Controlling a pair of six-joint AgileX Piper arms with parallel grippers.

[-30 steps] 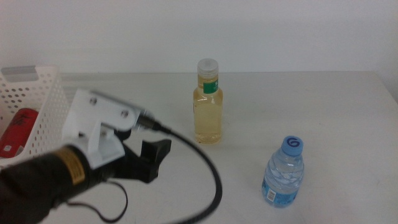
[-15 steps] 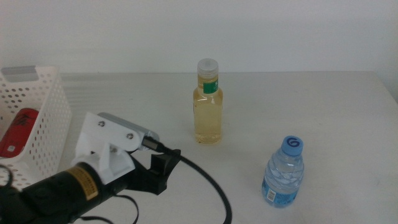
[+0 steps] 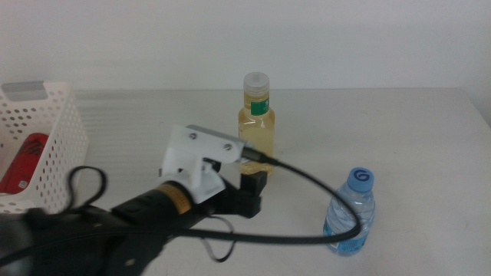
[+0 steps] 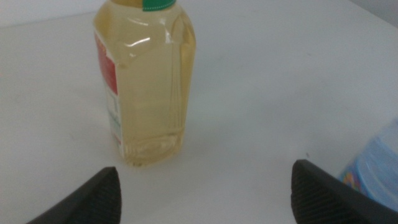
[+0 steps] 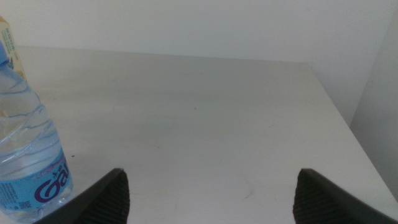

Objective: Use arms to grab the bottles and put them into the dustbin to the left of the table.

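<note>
The yellow-liquid bottle (image 3: 257, 126) stands upright mid-table, with a pale cap and green neck band. My left gripper (image 3: 249, 190) sits just in front of it, reaching in from the lower left. In the left wrist view its jaws are spread wide, the left gripper (image 4: 205, 202) is open and empty, and the yellow bottle (image 4: 146, 81) stands just beyond the tips. The blue-capped water bottle (image 3: 350, 215) stands front right. The right gripper (image 5: 211, 199) is open with the water bottle (image 5: 25, 155) off to one side; it is out of the middle view. The red can (image 3: 25, 162) lies in the dustbin (image 3: 54, 130).
The white perforated dustbin stands at the table's (image 3: 406, 130) left edge. The left arm's black cable (image 3: 307, 180) loops over the table between both bottles. The water bottle (image 4: 376, 168) shows at the edge of the left wrist view.
My left arm has swung right from beside the dustbin across the table. Its gripper now sits right in front of the yellow bottle. Neither bottle has moved.
</note>
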